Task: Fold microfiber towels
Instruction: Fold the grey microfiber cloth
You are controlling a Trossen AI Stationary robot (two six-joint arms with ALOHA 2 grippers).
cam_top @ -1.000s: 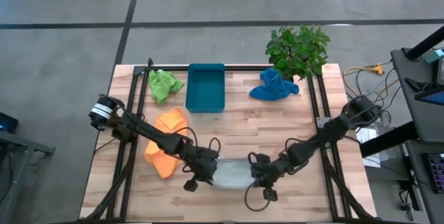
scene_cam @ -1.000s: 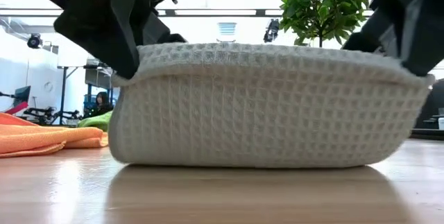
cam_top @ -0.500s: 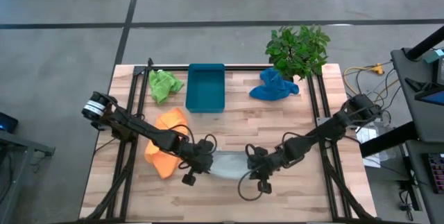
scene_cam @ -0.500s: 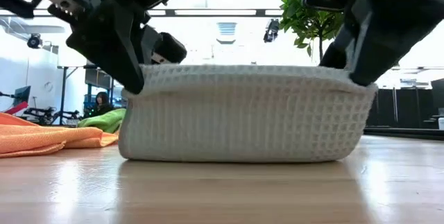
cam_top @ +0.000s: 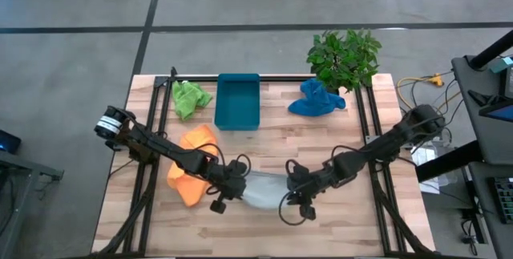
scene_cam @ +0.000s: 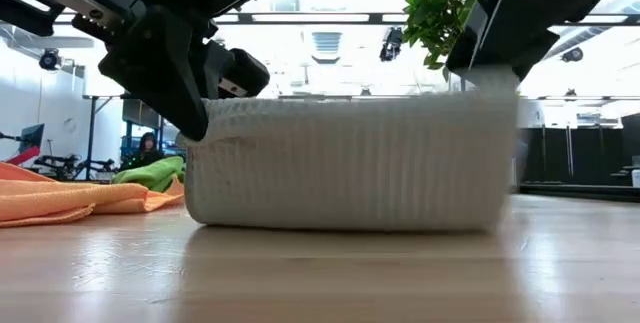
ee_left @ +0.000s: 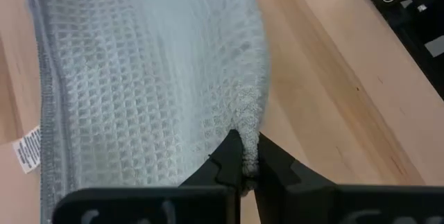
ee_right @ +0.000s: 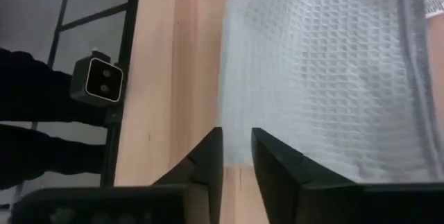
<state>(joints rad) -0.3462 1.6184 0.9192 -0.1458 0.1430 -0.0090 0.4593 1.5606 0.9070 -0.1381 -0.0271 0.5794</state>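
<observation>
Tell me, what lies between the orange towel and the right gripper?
In the high view, the left gripper and the grey towel it pinches lie between the orange towel and the right gripper.

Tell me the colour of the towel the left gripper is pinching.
Grey towel, waffle-textured; clearest in the left wrist view.

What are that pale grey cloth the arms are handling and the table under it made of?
The grey towel looks like soft woven fabric, matt, with a raised waffle grid of little squares and a stitched hem, probably microfiber or cotton. The table looks like light wood planks with a smooth, faintly glossy finish: grain lines show, and the towel casts a faint reflection in the low view.
</observation>
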